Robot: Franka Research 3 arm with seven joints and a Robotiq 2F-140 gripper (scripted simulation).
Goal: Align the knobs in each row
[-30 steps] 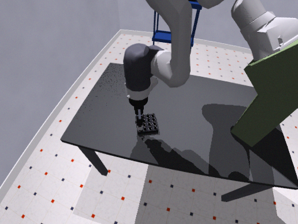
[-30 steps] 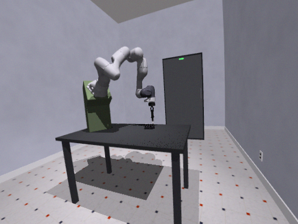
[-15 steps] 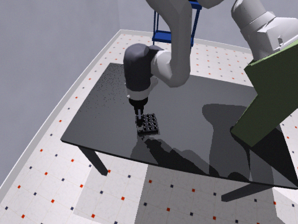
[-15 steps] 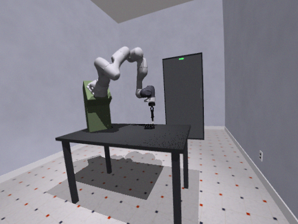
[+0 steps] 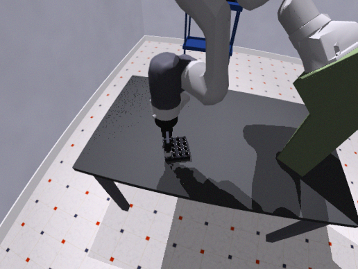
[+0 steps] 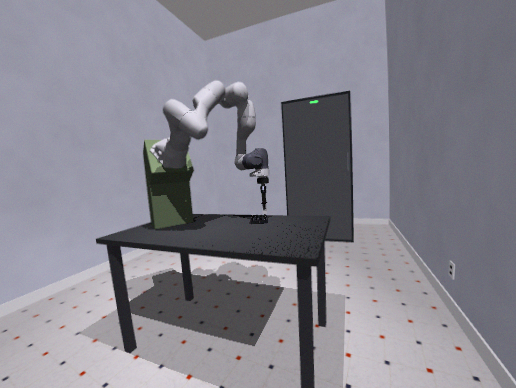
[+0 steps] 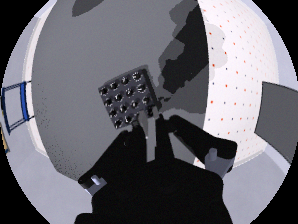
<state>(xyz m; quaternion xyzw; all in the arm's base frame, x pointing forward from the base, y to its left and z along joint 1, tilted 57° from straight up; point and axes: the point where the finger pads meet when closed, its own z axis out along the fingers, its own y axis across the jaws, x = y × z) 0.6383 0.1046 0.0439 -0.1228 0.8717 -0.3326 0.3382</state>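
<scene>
Claw (image 5: pixel 168 152) (image 6: pixel 264 212) (image 7: pixel 150 114) over knob box edge (image 5: pixel 187 149) (image 6: pixel 259 220) (image 7: pixel 127 97), bare tabletop (image 5: pixel 222 139) (image 6: pixel 210 232) (image 7: pixel 75 90) around

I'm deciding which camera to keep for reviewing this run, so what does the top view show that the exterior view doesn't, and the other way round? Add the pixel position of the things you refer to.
Only the top view: a blue shelf frame (image 5: pixel 194 44) behind the table.

Only the exterior view: a dark door (image 6: pixel 320 165) with a green light (image 6: pixel 313 102), and a wall outlet (image 6: pixel 451 269).

Both: the robot arm (image 5: pixel 218 55) (image 6: pixel 246 117), the green mount (image 5: pixel 322 114) (image 6: pixel 171 202), the black table (image 5: pixel 215 125) (image 6: pixel 215 237) and the knob box (image 5: pixel 180 159) (image 6: pixel 259 220) under the fingers.
</scene>
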